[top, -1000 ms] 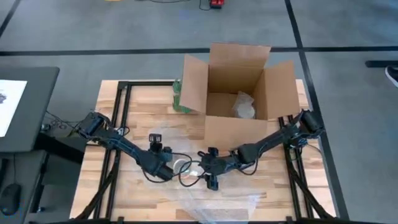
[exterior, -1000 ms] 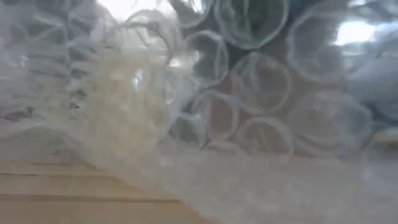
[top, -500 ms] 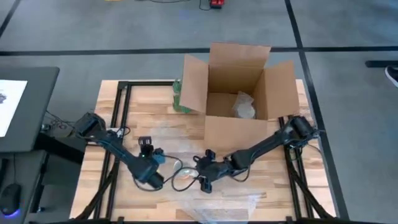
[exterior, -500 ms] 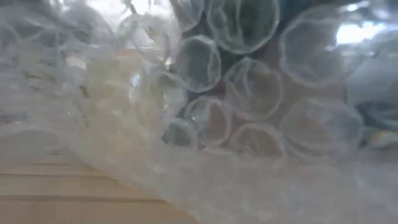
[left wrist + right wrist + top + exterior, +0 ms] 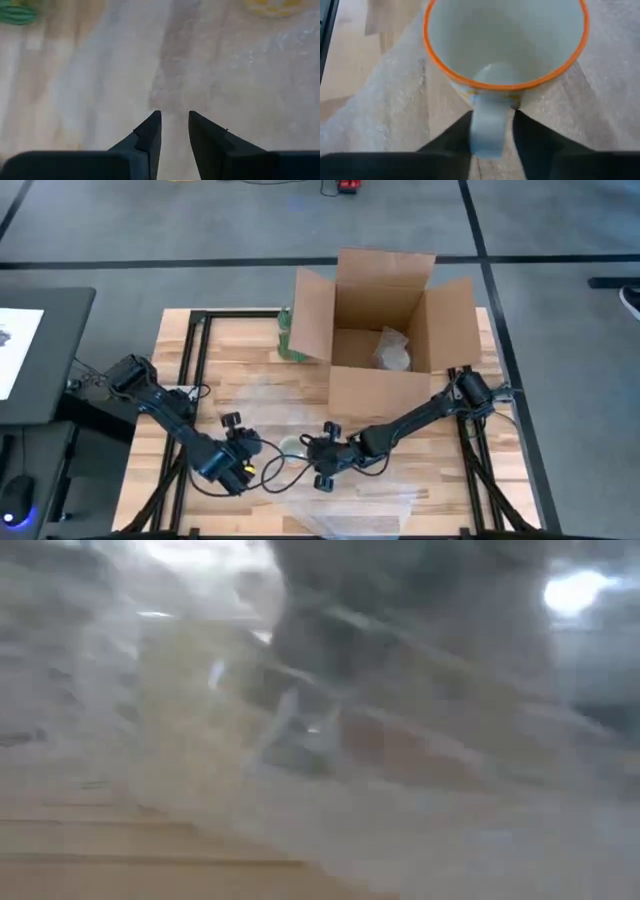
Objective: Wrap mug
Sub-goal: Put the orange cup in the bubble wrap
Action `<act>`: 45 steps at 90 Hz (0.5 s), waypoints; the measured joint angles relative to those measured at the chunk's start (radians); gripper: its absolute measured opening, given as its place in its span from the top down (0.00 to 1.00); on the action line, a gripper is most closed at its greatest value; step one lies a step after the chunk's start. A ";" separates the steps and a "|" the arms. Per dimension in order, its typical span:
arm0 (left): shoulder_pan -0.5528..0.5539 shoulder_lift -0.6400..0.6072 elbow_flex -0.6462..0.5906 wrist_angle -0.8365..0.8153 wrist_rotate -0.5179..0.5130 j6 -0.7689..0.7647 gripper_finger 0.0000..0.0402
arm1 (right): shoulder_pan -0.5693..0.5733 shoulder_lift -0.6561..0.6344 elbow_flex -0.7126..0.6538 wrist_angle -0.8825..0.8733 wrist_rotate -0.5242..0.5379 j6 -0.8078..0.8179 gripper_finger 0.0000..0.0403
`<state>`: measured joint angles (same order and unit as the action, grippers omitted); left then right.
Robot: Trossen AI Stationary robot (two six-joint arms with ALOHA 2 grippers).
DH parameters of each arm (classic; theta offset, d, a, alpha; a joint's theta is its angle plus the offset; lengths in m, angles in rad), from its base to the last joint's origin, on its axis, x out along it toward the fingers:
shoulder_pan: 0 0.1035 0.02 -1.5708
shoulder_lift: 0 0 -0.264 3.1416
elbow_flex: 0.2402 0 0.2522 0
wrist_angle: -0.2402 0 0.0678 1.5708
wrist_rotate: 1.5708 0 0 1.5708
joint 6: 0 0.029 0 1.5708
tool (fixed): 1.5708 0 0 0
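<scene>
On the far left of the high view a dark side desk (image 5: 40,370) with a sheet of paper stands beside the wooden table (image 5: 220,380). The left gripper (image 5: 243,463) hangs low over the table's near left part, near the edge of a clear bubble wrap sheet (image 5: 350,500) spread over the near middle of the boards. In the left wrist view its two dark fingers (image 5: 147,137) stand slightly apart with nothing between them, pointing at bare wood and the wrap.

Just beside it to the right lies the mug (image 5: 293,447), on the wrap in the near middle of the table. The right wrist view shows it white inside with an orange rim, its pale handle (image 5: 489,131) sitting between the right gripper's (image 5: 318,460) fingers (image 5: 532,142), which press it from both sides.

Behind them an open cardboard box (image 5: 385,330) stands at the table's far middle, with a wrapped bundle inside. A green leafy bunch (image 5: 288,335) stands against the box's left flap.

The low view is filled by the wrap lying right before the lens, which hides the mug and both grippers.

Compared with a second ago, the left gripper sits nearer the table's front edge, the left arm drawn back leftward, and the mug has moved slightly left with the right gripper.
</scene>
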<state>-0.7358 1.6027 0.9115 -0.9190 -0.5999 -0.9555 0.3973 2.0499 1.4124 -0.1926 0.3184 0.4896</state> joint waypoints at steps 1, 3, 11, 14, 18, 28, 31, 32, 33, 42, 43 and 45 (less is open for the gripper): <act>0.003 0.000 -0.008 0.018 0.000 0.003 0.81 | 0.000 0.000 0.000 -0.002 0.000 0.000 0.84; 0.011 0.000 -0.027 0.053 0.001 0.007 0.81 | 0.000 0.000 0.000 -0.005 0.000 -0.003 0.87; 0.038 0.001 -0.102 0.170 0.021 0.018 0.81 | 0.000 -0.001 0.001 -0.015 0.002 -0.003 0.90; 0.047 0.001 -0.128 0.207 0.025 0.019 0.81 | 0.000 -0.001 0.002 -0.017 0.004 -0.003 0.90; 0.061 0.001 -0.158 0.253 0.027 0.017 0.81 | -0.001 -0.001 0.002 -0.021 0.012 -0.004 0.90; 0.096 -0.002 -0.213 0.362 0.015 0.019 0.81 | -0.014 -0.010 0.002 -0.051 0.020 -0.032 0.90; 0.105 -0.004 -0.230 0.400 0.008 0.025 0.81 | -0.020 -0.011 0.001 -0.054 0.020 -0.043 0.90; 0.109 -0.004 -0.236 0.413 0.006 0.027 0.81 | -0.022 -0.011 0.001 -0.054 0.020 -0.046 0.90; 0.113 -0.004 -0.240 0.425 0.004 0.029 0.81 | -0.025 -0.011 0.001 -0.054 0.020 -0.051 0.90; 0.141 -0.003 -0.270 0.493 -0.017 0.032 0.81 | -0.048 -0.034 0.000 -0.089 0.022 -0.093 0.90; 0.144 -0.003 -0.273 0.499 -0.019 0.031 0.81 | -0.051 -0.036 0.000 -0.090 0.022 -0.097 0.90; 0.149 -0.003 -0.279 0.509 -0.024 0.029 0.81 | -0.057 -0.039 0.000 -0.089 0.023 -0.105 0.90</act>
<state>-0.5864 1.5996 0.6325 -0.4105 -0.6241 -0.9264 0.3404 2.0106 1.4120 -0.2818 0.3415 0.3842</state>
